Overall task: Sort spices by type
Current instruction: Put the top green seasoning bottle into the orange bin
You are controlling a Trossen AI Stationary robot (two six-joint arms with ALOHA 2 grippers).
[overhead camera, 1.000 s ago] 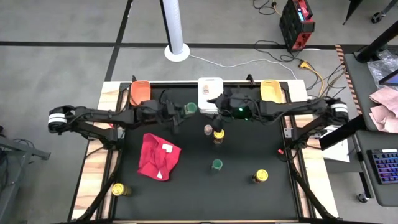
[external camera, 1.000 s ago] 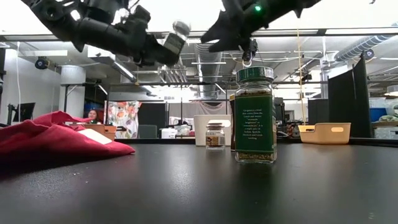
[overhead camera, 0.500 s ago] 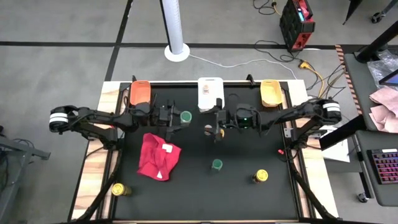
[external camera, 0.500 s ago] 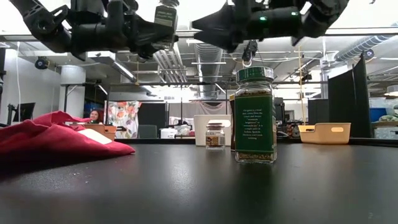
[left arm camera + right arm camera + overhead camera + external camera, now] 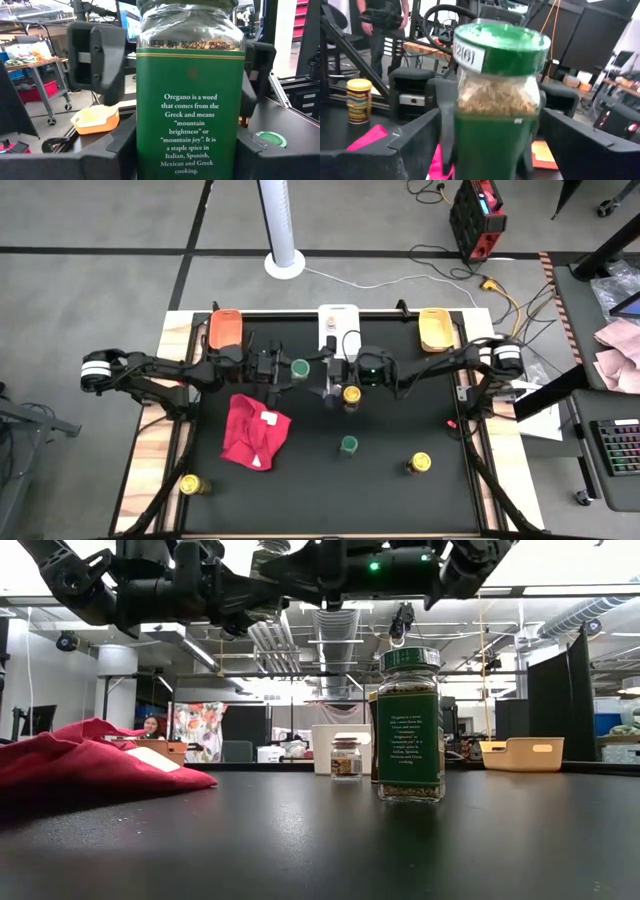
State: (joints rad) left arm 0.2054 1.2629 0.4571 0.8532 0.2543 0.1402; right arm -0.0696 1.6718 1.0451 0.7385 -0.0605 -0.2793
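My left gripper [image 5: 293,368] is shut on a green-lidded oregano jar [image 5: 299,367], held above the table between the orange bin [image 5: 226,328] and the white bin [image 5: 338,320]. My right gripper [image 5: 326,383] is open and faces that jar from the table's right. Its fingers [image 5: 95,57] stand apart on either side of the jar and touch nothing that I can see. Standing upright on the table are a yellow-lidded jar [image 5: 351,393], a small pale-lidded jar [image 5: 346,757], a green-lidded jar [image 5: 348,444] and two more yellow-lidded jars [image 5: 418,464] [image 5: 190,484]. My left gripper pinches the oregano jar by the lower part of its green-labelled body [image 5: 147,150], one finger [image 5: 120,150] on each side. The fingers come level from the table's left. The jar stands upright in the hold, lid up, lifted clear of the table.
A crumpled red cloth [image 5: 253,430] lies left of centre. A yellow bin [image 5: 436,326] sits at the far edge, right of the white one. Free black tabletop lies along the near edge between the jars. People and lab furniture show in the room beyond.
My right gripper has come away from the white bin, moving toward the table's near-left until it faces the jar in my left gripper. My left gripper drew the jar slightly toward the near edge and brought it from tilted to upright, then held still.
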